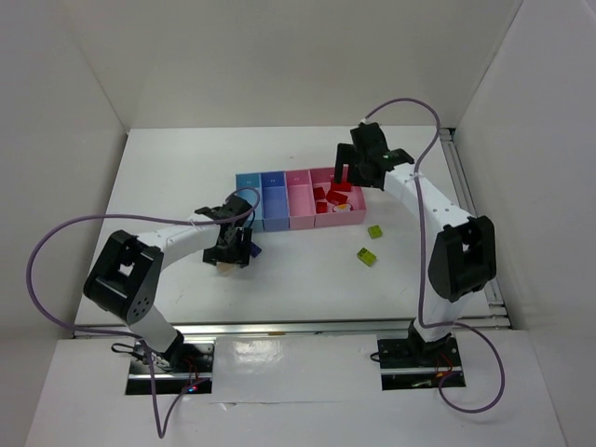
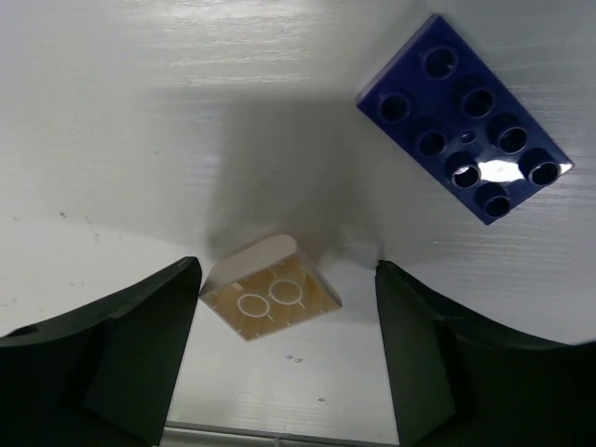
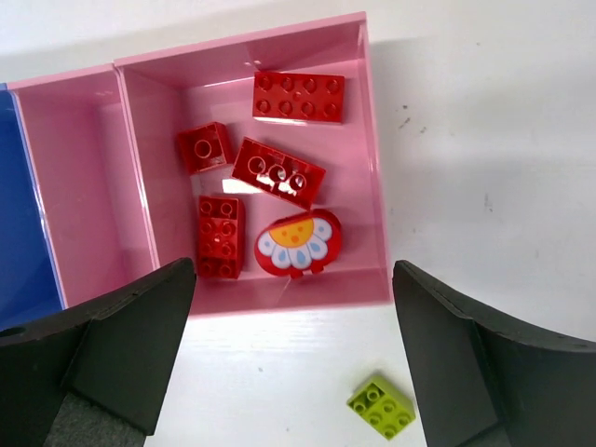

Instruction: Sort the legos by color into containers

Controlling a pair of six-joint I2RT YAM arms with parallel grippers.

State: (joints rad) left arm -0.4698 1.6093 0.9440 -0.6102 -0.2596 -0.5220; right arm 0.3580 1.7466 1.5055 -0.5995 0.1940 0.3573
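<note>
My left gripper (image 1: 230,253) is open and low over the table, its fingers either side of a tan lego (image 2: 270,298) that lies tipped, underside showing, close to the left finger (image 2: 140,363). A dark purple-blue lego (image 2: 464,118) lies just beyond, also seen from above (image 1: 250,250). My right gripper (image 1: 346,172) is open and empty above the wide pink bin (image 3: 372,186), which holds several red legos (image 3: 298,96) and the rounded red-and-white piece (image 3: 298,242). Two yellow-green legos (image 1: 375,232) (image 1: 367,256) lie on the table in front of the bins; one shows between my right fingers (image 3: 381,406).
The joined bins (image 1: 289,200) run light blue (image 1: 248,182), darker blue (image 1: 275,205), pink (image 1: 301,205), wide pink. White walls enclose the table on three sides. A rail (image 1: 470,214) runs along the right edge.
</note>
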